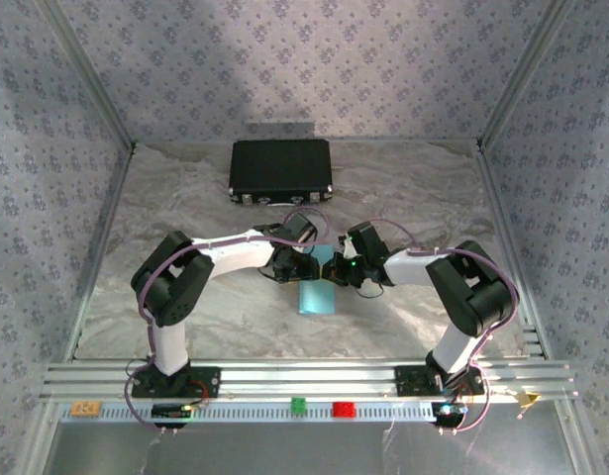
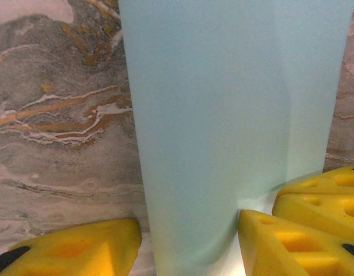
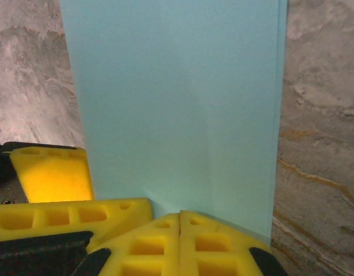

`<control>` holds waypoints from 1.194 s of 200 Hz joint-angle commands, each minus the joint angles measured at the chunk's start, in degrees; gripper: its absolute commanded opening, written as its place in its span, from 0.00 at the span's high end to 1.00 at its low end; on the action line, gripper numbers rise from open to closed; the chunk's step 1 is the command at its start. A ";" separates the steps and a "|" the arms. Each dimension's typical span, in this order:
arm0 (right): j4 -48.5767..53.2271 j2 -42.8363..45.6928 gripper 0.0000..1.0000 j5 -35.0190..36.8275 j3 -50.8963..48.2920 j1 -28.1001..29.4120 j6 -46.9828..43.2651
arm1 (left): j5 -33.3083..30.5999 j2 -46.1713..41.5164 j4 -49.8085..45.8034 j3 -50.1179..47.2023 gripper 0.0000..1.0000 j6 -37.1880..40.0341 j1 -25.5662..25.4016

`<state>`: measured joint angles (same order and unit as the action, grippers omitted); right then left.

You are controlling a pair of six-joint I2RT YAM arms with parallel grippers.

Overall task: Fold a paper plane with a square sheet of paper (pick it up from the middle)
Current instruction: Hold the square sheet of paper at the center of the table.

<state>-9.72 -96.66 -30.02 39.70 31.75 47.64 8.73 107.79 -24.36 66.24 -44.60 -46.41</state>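
Square sheet of paper (image 1: 317,297) is sitting mid-table (image 1: 225,322), looking doubled over, free end pointing toward the bases. Right gripper (image 3: 181,217) is pinching the middle, jaws fully closed on it. Left gripper (image 2: 188,230) is straddling the rounded fold half-spread; can't tell if it's pressing. I'd be closing left slowly with the right pinch fixed, checking the edges are lining up before creasing.
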 commanded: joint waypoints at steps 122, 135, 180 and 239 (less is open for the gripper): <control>12.12 -2.97 1.00 2.87 -0.38 -2.32 -10.28 | -0.76 -3.41 3.45 -2.73 0.43 -1.40 -0.82; 13.20 -2.53 1.00 2.07 -0.03 -2.98 -11.16 | -1.00 -6.41 4.28 -3.33 0.42 -1.78 -0.68; 14.76 -2.06 1.00 1.62 0.27 -4.36 -13.90 | 6.04 -13.61 14.39 -8.05 0.72 -3.65 1.88; 14.14 -1.63 1.00 3.06 -0.60 -4.48 -12.17 | 21.65 -10.21 31.80 -12.81 1.00 -9.71 4.94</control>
<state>-2.74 -97.49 -32.38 41.15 27.88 35.94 22.24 94.87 -1.08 54.06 -51.62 -41.58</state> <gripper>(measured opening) 0.052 0.048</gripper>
